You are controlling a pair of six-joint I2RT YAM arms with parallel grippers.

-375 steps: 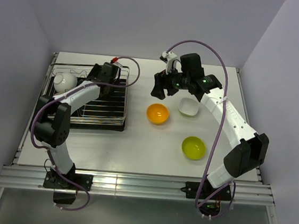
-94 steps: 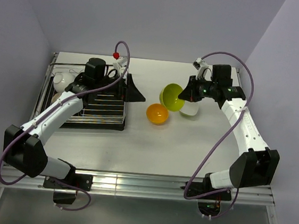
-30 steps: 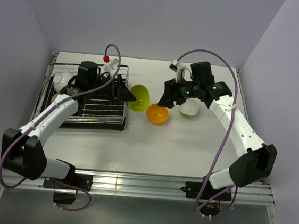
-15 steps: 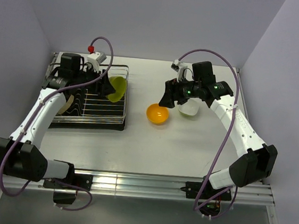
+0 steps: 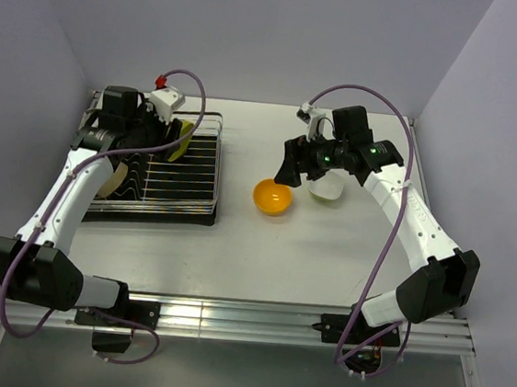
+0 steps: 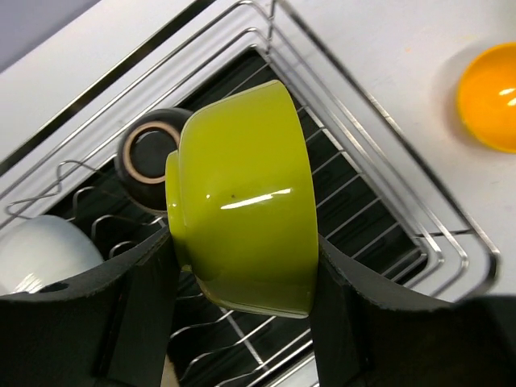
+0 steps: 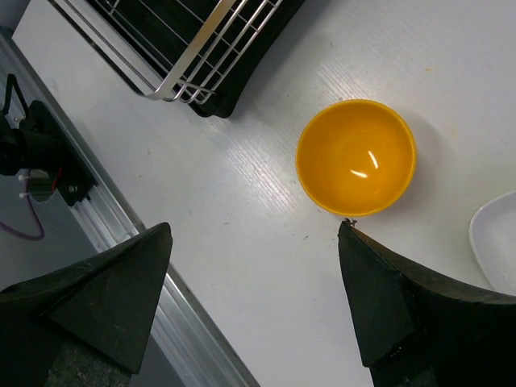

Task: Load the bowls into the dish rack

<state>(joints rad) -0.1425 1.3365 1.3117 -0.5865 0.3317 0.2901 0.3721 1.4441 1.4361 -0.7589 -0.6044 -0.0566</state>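
My left gripper [image 6: 242, 250] is shut on the lime yellow-green bowl [image 6: 242, 193], gripping it by its sides and holding it tilted on edge above the dish rack [image 6: 379, 121]. From above, the bowl [image 5: 181, 139] hangs over the rack's [image 5: 179, 205] back middle. A black bowl [image 6: 149, 153] and a white bowl [image 6: 44, 250] stand in the rack. The orange bowl [image 5: 272, 197] sits upright on the table. My right gripper [image 7: 254, 227] hovers open and empty just above and beside that orange bowl [image 7: 355, 157]. Another white bowl [image 5: 327, 188] lies partly under the right arm.
The rack's near right corner [image 7: 193, 48] lies left of the orange bowl. An aluminium rail [image 5: 227, 315] runs along the table's front edge. Purple-grey walls close in the back and both sides.
The left arm has carried the lime bowl leftward from beside the rack to above its tines. The right gripper's jaws have spread wider; that arm has barely moved.
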